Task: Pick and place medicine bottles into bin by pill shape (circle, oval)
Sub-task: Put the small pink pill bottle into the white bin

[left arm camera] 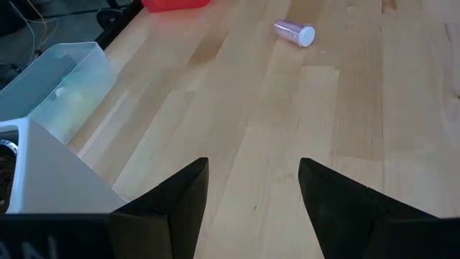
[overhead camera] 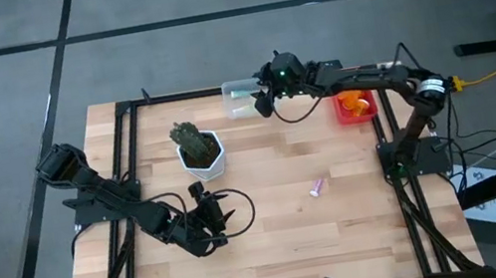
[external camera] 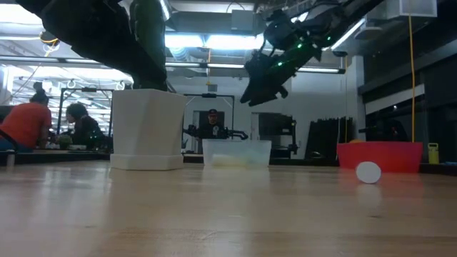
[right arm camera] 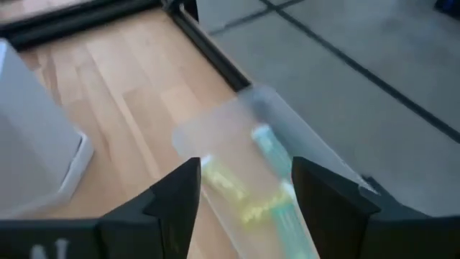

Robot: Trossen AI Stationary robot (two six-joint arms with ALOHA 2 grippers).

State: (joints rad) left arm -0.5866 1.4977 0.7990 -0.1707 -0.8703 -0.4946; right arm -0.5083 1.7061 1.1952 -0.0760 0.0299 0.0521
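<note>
Presently one pink medicine bottle [overhead camera: 317, 188] lies on its side on the bare tabletop [overhead camera: 345, 234], well apart from both bins. Green and yellowish bottles [right arm camera: 269, 155] sit inside the clear bin [overhead camera: 239, 99] at the far edge — orange ones in the red bin [overhead camera: 356, 106]. The right claw [overhead camera: 265, 99] hangs above the clear bin, fingers spread, holding nothing. The left claw [overhead camera: 207, 209] hovers above the table near the white plant pot [overhead camera: 202, 152], also released.

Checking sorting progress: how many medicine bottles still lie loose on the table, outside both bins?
1: a pink bottle lies on its side on the bare wood, toward the table's right side. The clear bin and red bin hold others; some may be hidden.
</note>
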